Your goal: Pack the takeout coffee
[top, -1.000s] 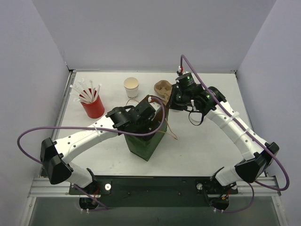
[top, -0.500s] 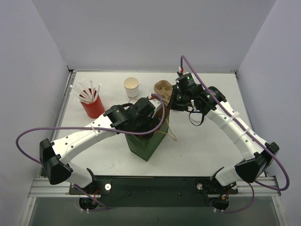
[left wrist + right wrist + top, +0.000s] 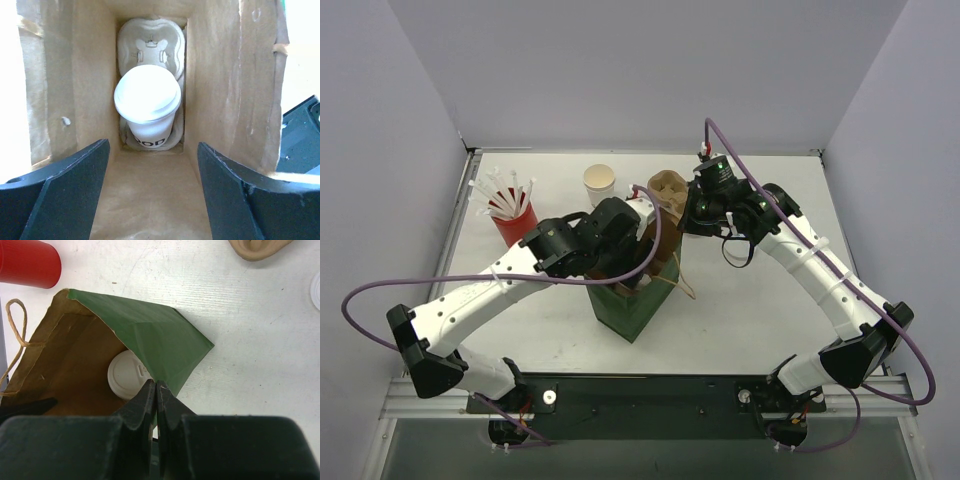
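Open bag [image 3: 235, 90] mouth, walls close either side, lidded cup [image 3: 147, 95] fills one carrier [image 3: 150, 45] well, other free

Takeout coffee [image 3: 147, 102]: white, lidded, upright in pulp carrier [image 3: 150, 42] inside bag [image 3: 230, 75].

the bag [image 3: 160, 340] is paper: flat matt green outside, raw brown kraft inside, creased and slightly fibrous, with a handle [image 3: 15, 325] of twisted tan cord. inside it the carrier [image 3: 150, 45] is moulded pulp, dull and rough. the takeout coffee cup [image 3: 150, 135] is smooth white paper with dark print, under a lid [image 3: 147, 95] of satin white plastic. the red cup [image 3: 30, 262] looks smooth with a faint sheen. the table [image 3: 260, 340] is matt white, finely scratched. the left gripper [image 3: 152, 147] and right gripper [image 3: 156, 387] have fingers [image 3: 65, 190] of matt black plastic, pale-scuffed along the edges.
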